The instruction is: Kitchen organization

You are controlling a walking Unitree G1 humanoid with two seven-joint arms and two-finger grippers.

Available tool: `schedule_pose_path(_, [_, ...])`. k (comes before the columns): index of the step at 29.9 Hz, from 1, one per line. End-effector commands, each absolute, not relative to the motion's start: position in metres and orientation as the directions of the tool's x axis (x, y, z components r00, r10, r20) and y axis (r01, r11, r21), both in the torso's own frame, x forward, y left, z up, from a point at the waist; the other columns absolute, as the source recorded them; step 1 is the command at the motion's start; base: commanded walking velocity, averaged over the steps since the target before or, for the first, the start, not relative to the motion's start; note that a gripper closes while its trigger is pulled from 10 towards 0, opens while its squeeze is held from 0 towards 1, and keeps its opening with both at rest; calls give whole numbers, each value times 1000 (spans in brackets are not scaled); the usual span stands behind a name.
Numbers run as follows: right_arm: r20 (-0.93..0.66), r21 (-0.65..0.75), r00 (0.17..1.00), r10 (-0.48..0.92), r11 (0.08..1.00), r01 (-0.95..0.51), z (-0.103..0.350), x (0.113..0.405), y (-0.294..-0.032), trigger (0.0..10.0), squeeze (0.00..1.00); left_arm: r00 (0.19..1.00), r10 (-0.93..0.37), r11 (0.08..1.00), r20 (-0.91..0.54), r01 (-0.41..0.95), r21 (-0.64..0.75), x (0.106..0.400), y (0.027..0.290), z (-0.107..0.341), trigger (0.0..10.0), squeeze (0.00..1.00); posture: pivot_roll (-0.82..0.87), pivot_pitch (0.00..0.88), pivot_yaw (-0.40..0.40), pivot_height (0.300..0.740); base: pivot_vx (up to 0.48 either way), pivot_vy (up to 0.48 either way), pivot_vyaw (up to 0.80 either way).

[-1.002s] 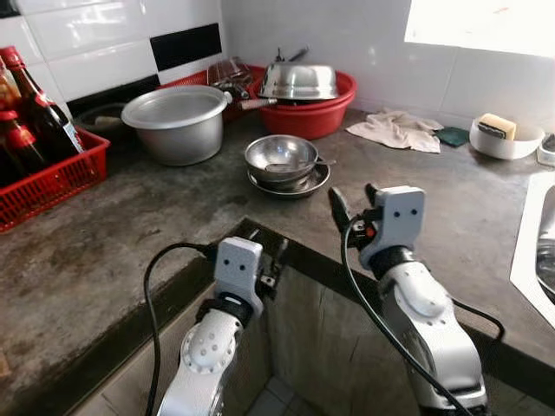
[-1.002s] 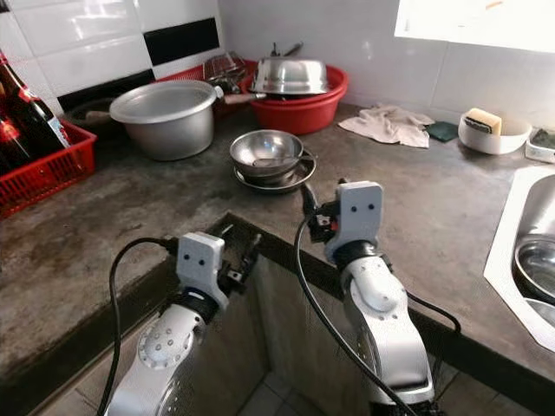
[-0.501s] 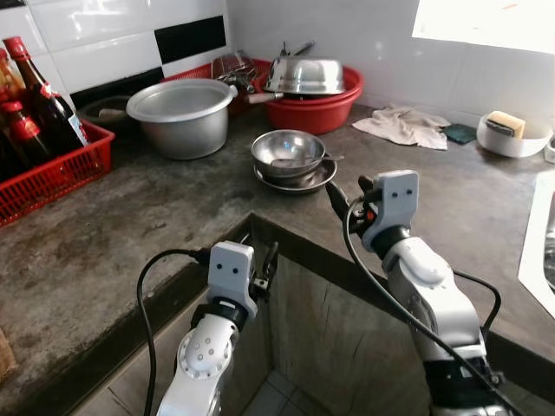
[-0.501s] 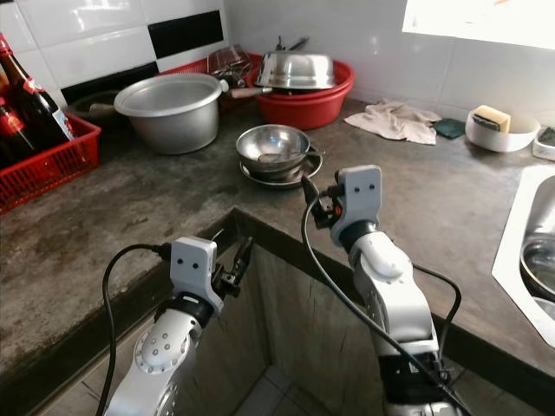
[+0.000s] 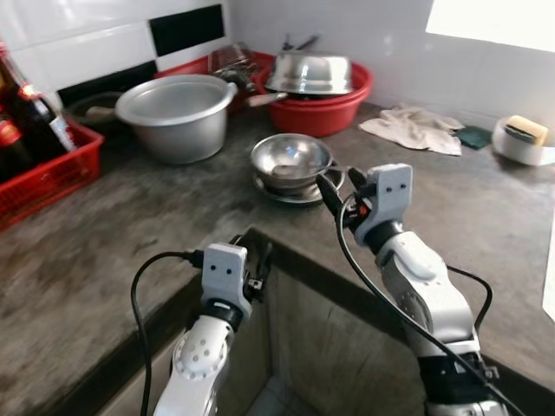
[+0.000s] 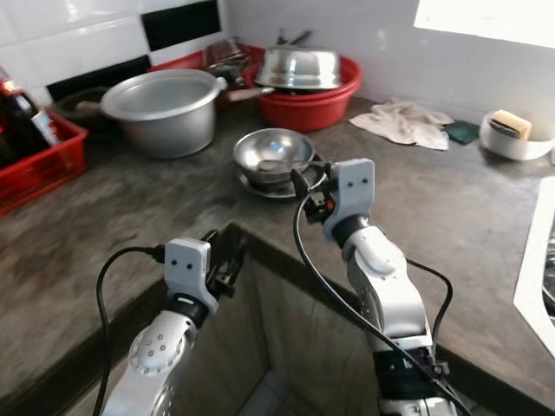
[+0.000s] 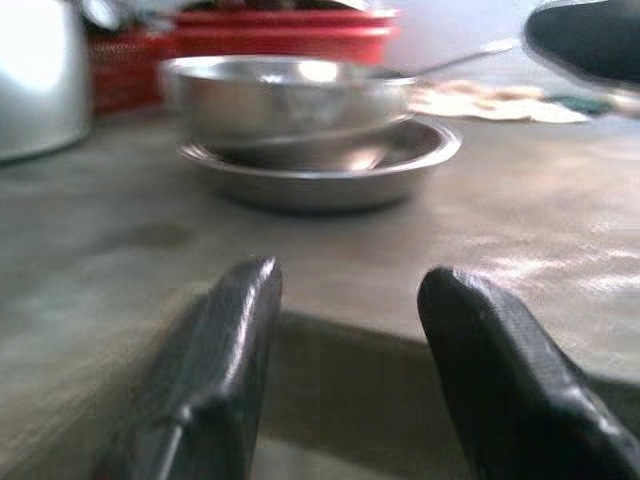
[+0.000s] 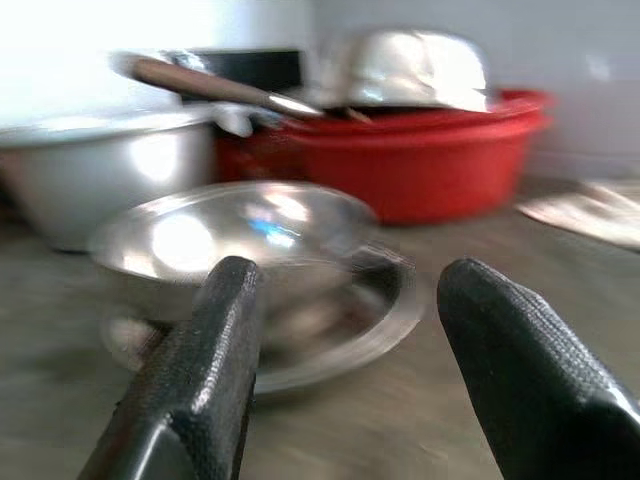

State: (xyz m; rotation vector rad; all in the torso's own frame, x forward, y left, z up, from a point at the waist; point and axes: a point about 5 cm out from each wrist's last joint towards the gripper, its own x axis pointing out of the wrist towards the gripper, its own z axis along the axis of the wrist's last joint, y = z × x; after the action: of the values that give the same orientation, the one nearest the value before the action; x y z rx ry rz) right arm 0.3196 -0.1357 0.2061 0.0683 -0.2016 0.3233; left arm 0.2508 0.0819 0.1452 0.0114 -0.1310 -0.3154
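A small steel bowl with a spoon in it sits on a steel plate in the middle of the grey counter. My right gripper hovers open just in front of the plate's near right rim, fingers pointing at the bowl. My left gripper is open and low, at the counter's inner corner edge. Seen along its fingers, the bowl and plate lie further back.
A large aluminium pot stands at the back left. Behind the bowl a red basin holds an upturned steel bowl. A red crate with bottles is at far left. A cloth and a white soap dish lie at the right.
My right gripper has moved forward and left, close to the bowl and plate. The camera has shifted closer and slightly down. My left arm stays low at the counter edge.
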Motion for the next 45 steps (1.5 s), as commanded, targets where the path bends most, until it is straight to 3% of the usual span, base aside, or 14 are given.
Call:
schedule_pose_path(1, [243, 40, 913, 329, 937, -348, 213, 318, -132, 10000, 0, 949, -294, 956, 115, 292, 38, 250, 87, 143, 10000, 0, 77, 48, -6, 740, 0, 0, 0])
schedule_pose_path(10, [249, 108, 906, 344, 919, -378, 213, 319, -131, 10000, 0, 944, -307, 952, 121, 305, 37, 248, 86, 144, 10000, 0, 78, 45, -5, 740, 0, 0, 0])
schedule_pose_path(18, [231, 186, 909, 347, 901, -391, 209, 331, -138, 10000, 0, 913, -399, 917, 90, 394, 68, 236, 77, 133, 10000, 0, 87, 53, -15, 740, 0, 0, 0])
schedule_pose_path(19, [234, 205, 905, 356, 892, -403, 210, 337, -139, 10000, 1000, 907, -414, 910, 84, 409, 66, 234, 76, 130, 10000, 0, 87, 53, -15, 740, 0, 0, 0])
schedule_pose_path(25, [220, 195, 893, 393, 879, -435, 214, 351, -138, 10000, 1000, 899, -430, 903, 86, 428, 48, 230, 72, 129, 10000, 0, 90, 67, -19, 740, 0, 0, 0])
schedule_pose_path(26, [224, 205, 890, 397, 873, -442, 215, 354, -138, 10000, 0, 897, -432, 902, 89, 430, 48, 230, 71, 130, 10000, 0, 91, 68, -25, 740, 0, 0, 0])
schedule_pose_path(36, [216, 310, 895, 390, 842, -442, 215, 371, -135, 10000, 0, 895, -435, 900, 99, 433, 44, 230, 70, 132, 10000, 0, 96, 72, -29, 740, 0, 0, 0])
schedule_pose_path(45, [222, 303, 882, 415, 831, -467, 215, 378, -127, 10000, 0, 896, -431, 902, 105, 429, 42, 230, 70, 133, 10000, 0, 101, 72, -36, 740, 0, 0, 0])
